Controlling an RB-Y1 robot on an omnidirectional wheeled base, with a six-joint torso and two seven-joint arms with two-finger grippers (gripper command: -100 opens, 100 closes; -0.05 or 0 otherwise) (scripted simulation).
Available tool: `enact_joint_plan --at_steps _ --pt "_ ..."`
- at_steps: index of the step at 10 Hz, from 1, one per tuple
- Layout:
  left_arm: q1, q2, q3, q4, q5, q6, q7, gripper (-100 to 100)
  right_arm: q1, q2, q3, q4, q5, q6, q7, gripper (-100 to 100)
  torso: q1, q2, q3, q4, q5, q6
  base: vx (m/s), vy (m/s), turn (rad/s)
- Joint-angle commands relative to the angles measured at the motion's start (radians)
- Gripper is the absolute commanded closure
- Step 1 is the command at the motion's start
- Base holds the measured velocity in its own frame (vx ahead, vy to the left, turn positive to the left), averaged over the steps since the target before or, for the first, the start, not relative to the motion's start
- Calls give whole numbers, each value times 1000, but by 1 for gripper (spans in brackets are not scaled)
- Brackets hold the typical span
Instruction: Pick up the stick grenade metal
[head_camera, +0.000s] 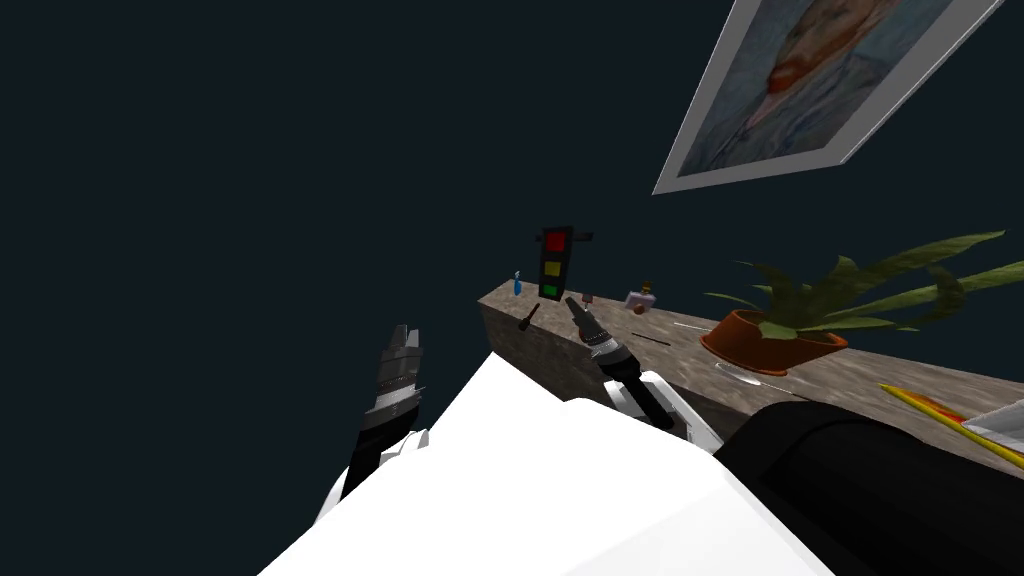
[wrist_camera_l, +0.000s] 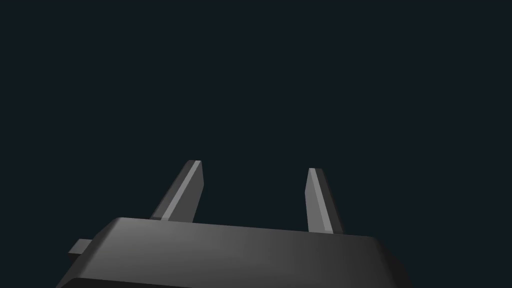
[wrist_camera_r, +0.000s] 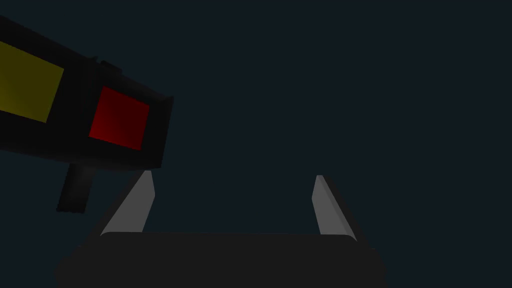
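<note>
Just behind the stick grenade (head_camera: 529, 318) stands a traffic light (head_camera: 554, 262).

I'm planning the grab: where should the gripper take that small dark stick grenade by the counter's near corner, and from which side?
Probably mid-shaft, from above: the stick grenade is a slim dark rod, slanted, at the front edge of the counter, so fingers should straddle it crosswise. The open right gripper hovers just to its right.

Black stick grenade (head_camera: 528, 318), orange-brown pot (head_camera: 745, 347)
</note>
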Motion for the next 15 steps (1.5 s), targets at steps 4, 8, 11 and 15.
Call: enact_joint_plan --at_steps 4,8,11,15 --pt "0 0 0 0 0 0 0 0 77 -127 -88 53 135 11 -43 -100 1 -2 -1 -1 0 0 -79 -66 255" --pt "0 0 0 0 0 0 0 0 132 -219 -144 89 232 18 -73 -100 2 -4 -3 -1 0 0 -58 -54 221" --pt "0 0 0 0 0 0 0 0 161 -265 -172 107 296 22 -88 -100 3 -4 -2 -1 1 -1 -61 -41 219" --pt "0 0 0 0 0 0 0 0 223 -360 -224 145 401 30 -119 -100 2 -5 -3 -1 0 -1 -50 -42 247"
